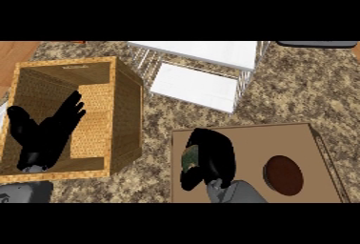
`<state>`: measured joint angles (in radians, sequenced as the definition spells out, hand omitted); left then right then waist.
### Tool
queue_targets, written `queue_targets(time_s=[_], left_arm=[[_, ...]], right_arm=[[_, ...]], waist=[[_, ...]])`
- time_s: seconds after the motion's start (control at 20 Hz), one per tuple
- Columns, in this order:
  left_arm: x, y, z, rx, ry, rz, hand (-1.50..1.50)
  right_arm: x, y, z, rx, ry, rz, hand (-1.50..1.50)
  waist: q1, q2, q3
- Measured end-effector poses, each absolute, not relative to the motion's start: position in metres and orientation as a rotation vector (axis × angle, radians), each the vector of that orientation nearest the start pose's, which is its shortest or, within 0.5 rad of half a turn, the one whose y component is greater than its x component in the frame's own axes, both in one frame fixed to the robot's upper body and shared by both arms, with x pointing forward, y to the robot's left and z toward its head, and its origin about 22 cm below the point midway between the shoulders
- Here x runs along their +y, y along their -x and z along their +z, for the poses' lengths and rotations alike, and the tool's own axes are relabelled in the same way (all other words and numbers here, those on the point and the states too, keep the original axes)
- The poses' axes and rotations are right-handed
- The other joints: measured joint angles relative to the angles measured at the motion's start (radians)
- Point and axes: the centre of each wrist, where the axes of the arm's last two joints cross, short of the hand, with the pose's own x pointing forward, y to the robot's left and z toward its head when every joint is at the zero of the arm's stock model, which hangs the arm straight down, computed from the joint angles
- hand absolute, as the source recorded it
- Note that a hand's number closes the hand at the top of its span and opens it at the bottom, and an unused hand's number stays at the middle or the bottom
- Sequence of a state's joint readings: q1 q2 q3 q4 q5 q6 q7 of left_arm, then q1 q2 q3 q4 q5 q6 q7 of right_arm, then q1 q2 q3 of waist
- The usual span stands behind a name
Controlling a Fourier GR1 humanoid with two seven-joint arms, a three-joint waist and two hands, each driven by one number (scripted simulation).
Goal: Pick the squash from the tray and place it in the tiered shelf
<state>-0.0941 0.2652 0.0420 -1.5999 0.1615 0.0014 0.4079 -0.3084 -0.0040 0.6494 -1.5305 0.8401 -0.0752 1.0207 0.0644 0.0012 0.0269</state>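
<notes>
The squash (187, 158) shows only as a green and tan patch at the left side of the brown tray (320, 150). My right hand (211, 157) curls over it from above and hides most of it. The tiered shelf (200, 86), white plates on a wire frame, stands at the back centre, beyond the tray. My left hand (49, 128) rests open with fingers up at the left, inside the wicker box.
A tall wicker box (123, 109) stands at the left, open toward me. A dark brown round disc (283, 174) lies on the tray's right half. Speckled granite counter (309, 90) lies between tray and shelf.
</notes>
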Motion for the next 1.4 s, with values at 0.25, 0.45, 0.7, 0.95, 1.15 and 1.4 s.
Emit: queue_targets(time_s=[0.25,0.45,0.7,0.95,1.15,1.4], left_arm=[[0.283,-0.267,0.049,-1.277,-0.08,-0.073,0.0],[0.284,-0.267,0.048,-1.258,-0.092,-0.067,0.0],[0.289,-0.266,0.046,-1.233,-0.106,-0.045,0.0],[0.293,-0.264,0.045,-1.218,-0.12,-0.031,0.0],[0.296,-0.26,0.044,-1.222,-0.125,-0.021,0.0],[0.298,-0.257,0.044,-1.221,-0.129,-0.015,0.0]], right_arm=[[-0.018,-0.241,0.081,-1.259,0.694,0.864,1.5],[0.0,-0.242,0.115,-1.436,0.74,0.844,1.5],[0.014,-0.248,0.164,-1.606,0.824,0.762,1.5],[0.022,-0.254,0.212,-1.7,0.887,0.673,1.5],[0.027,-0.262,0.247,-1.733,0.935,0.608,1.5],[0.028,-0.275,0.287,-1.741,0.965,0.528,1.5]], waist=[[0.019,-0.002,-0.003],[0.011,-0.011,-0.006],[-0.007,-0.021,-0.009],[-0.025,-0.027,-0.01],[-0.034,-0.028,-0.011],[-0.043,-0.025,-0.01]])
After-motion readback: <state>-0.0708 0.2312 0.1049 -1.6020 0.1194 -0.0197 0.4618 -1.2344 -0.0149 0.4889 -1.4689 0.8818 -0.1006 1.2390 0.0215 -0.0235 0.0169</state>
